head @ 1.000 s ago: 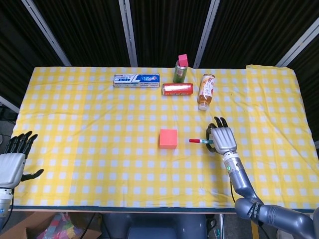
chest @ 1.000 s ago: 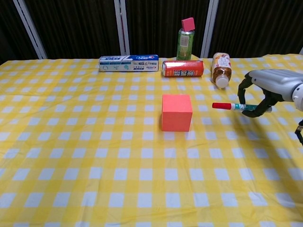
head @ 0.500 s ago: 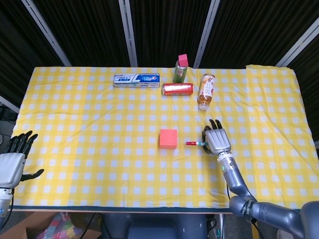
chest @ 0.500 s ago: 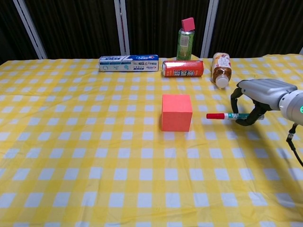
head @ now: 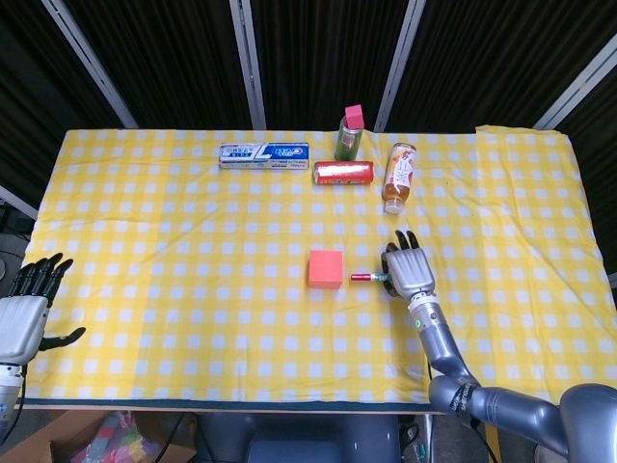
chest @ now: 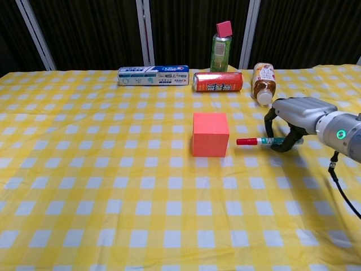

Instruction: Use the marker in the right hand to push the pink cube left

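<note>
Pink cube point(chest: 210, 134): sits near the middle of the bench, apart from the row of containers along the far edge; it looks light and rigid, so expect it to slide easily on the cloth.
Marker point(chest: 256, 140): you hold it level, red cap just short of the cube's right face.
Right robot hand point(chest: 286, 119): fingers wrapped around the marker's rear.
Left robot hand point(head: 23, 318): empty, fingers spread, off the bench's near-left corner.
Contact point: aim low and central, or the cube may twist.
</note>
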You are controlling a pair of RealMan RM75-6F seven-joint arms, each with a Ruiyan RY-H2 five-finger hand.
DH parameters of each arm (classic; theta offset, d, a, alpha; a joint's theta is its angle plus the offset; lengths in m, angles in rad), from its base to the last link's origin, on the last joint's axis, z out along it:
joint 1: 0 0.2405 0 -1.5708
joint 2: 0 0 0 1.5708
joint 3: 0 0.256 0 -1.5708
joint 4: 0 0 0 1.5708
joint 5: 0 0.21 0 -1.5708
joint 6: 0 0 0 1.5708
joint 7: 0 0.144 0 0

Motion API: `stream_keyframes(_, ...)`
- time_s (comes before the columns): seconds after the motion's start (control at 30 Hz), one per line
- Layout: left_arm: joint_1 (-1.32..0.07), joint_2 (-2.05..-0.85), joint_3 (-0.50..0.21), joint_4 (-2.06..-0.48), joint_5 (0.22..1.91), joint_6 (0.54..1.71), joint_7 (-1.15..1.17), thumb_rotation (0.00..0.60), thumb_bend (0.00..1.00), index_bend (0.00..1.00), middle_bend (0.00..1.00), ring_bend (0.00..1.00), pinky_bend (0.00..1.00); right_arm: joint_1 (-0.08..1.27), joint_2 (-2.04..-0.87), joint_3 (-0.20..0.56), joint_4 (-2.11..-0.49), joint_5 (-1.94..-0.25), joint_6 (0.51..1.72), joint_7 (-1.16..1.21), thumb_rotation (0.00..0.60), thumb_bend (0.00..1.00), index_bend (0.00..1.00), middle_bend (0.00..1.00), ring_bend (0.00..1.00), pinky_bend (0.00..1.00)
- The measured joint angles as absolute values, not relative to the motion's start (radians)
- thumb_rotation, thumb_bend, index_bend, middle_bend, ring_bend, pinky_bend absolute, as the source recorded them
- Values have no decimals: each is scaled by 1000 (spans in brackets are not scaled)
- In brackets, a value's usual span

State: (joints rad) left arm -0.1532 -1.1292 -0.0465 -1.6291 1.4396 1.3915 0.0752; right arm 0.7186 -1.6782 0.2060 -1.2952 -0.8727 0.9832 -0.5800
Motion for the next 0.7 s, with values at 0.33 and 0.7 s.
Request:
stream_keyframes(0.33, -155, -1125, -49, -1628, 1436, 1389, 63, 600, 0, 62, 0, 0, 27, 748, -1713, 219, -1327, -828, 1012, -656, 600, 446, 743, 307, 13, 61)
stream_keyframes(0.7, -155, -1123, -49, -1630, 1434, 1387, 62, 600, 0, 62, 0, 0, 27, 782, -1762, 231, -1351, -812, 1051, -714, 600, 446, 743, 307, 13, 61)
